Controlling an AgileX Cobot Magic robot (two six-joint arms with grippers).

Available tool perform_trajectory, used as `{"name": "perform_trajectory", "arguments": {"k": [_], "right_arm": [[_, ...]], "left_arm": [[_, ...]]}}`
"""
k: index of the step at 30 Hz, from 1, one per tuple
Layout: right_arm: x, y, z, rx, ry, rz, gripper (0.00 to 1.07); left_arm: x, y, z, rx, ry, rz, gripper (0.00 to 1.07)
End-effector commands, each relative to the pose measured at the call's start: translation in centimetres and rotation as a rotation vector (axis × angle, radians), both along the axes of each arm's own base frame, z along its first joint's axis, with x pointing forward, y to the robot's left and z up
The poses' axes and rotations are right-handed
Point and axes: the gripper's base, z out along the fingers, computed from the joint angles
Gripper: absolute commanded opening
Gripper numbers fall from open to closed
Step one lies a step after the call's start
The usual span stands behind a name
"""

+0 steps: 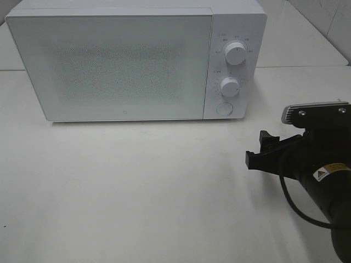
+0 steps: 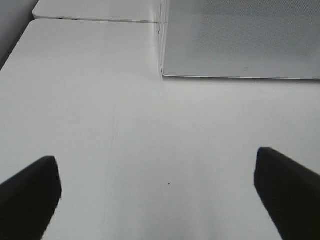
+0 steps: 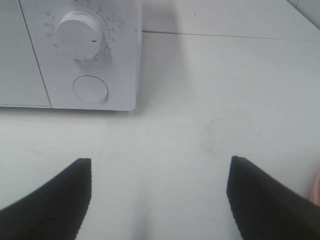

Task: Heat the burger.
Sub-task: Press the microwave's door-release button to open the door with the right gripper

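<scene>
white tabletop under soft even light, pale tiled wall behind its far right corner

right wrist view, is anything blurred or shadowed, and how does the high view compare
Right wrist view: the fingers are dark and soft-edged, and the microwave casts a soft shadow on the table. Exterior high view: even, bright light, the table nearly washed out.

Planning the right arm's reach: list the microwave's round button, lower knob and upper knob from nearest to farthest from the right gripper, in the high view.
From the right gripper:
1. Round button, lowest of the three.
2. Lower knob, in the middle.
3. Upper knob, topmost.
</scene>
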Motion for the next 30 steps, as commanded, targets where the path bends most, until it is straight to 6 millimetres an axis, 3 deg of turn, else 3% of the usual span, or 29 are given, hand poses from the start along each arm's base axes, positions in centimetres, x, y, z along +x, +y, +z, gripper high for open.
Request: {"name": "perform_trajectory", "arguments": {"k": [1,3,8,19,25,30], "right_arm": [[0.4,0.9,1.4,-0.017,-0.141,-0.016,0.74],[0.6,2.1,1.8,-0.008,-0.158,0.016,0.74],[0.9,3.1,2.2,0.006,-0.171,0.034,0.74],[0.9,3.2,1.9,0.095,-0.145,0.026,0.74],[0.9,3.3,1.5,0.397,-0.109,-0.028,0.66],[0.8,3.4,1.2,0.789,-0.092,-0.117,0.49]], "left_arm": [[-0.3,-0.1,0.0,-0.005,-0.029,-0.008,0.98],[-0.3,-0.1,0.0,-0.005,-0.029,-0.008,0.98],[-0.3,-0.1,0.0,-0.005,-0.029,-0.008,0.98],[-0.3,-0.1,0.0,-0.005,-0.029,-0.008,0.98],[-0.3,-0.1,0.0,-0.005,-0.029,-0.008,0.98],[-0.3,-0.1,0.0,-0.005,-0.029,-0.008,0.98]]}}
